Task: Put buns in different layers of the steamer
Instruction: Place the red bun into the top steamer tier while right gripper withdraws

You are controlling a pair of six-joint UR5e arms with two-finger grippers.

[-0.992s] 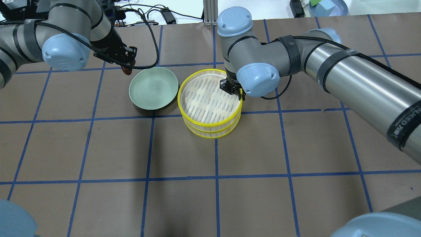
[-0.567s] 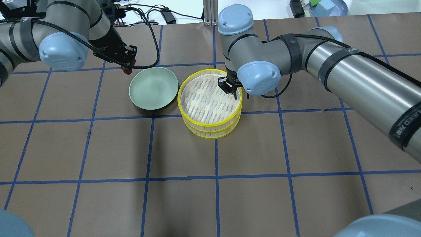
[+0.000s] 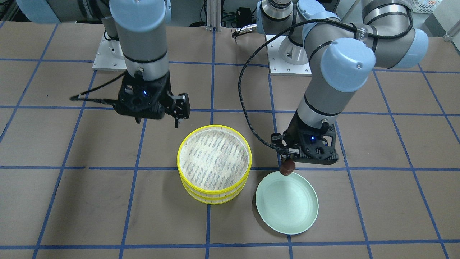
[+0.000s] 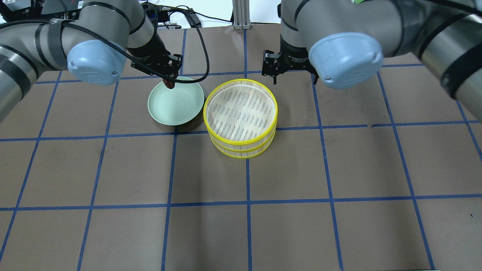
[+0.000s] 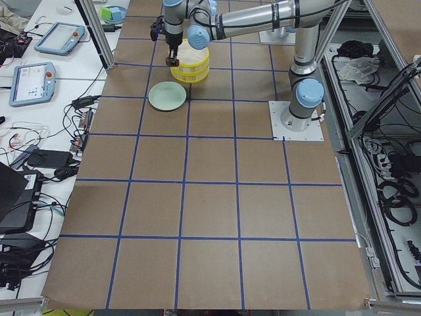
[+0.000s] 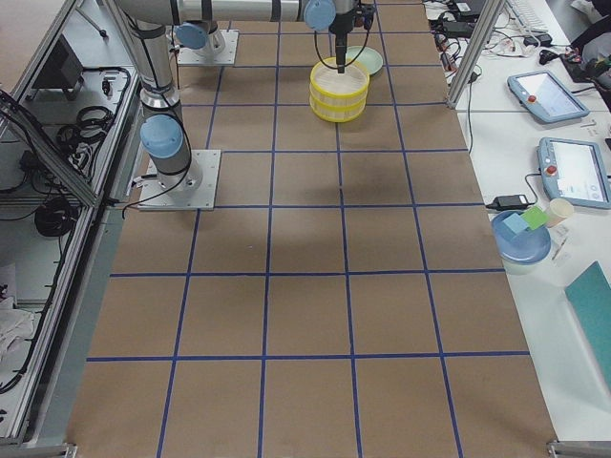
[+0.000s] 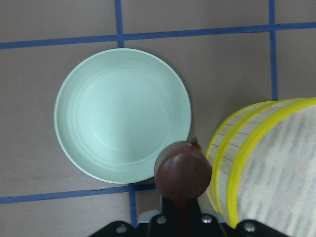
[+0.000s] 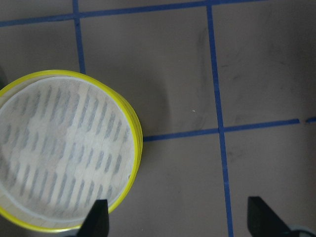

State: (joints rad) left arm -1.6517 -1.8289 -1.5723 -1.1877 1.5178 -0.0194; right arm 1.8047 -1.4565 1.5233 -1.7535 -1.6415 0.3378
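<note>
Reddish-brown bun clamped in left hand, above plate edge | right hand spread apart, holding nothing

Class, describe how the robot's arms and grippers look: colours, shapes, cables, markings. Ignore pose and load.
Left arm and right arm: silver-grey tubes with rounded pale blue joint caps, black cables strapped on by black bands, one band lettered white. Left gripper and right gripper: black, angular, each showing a small blue light.
</note>
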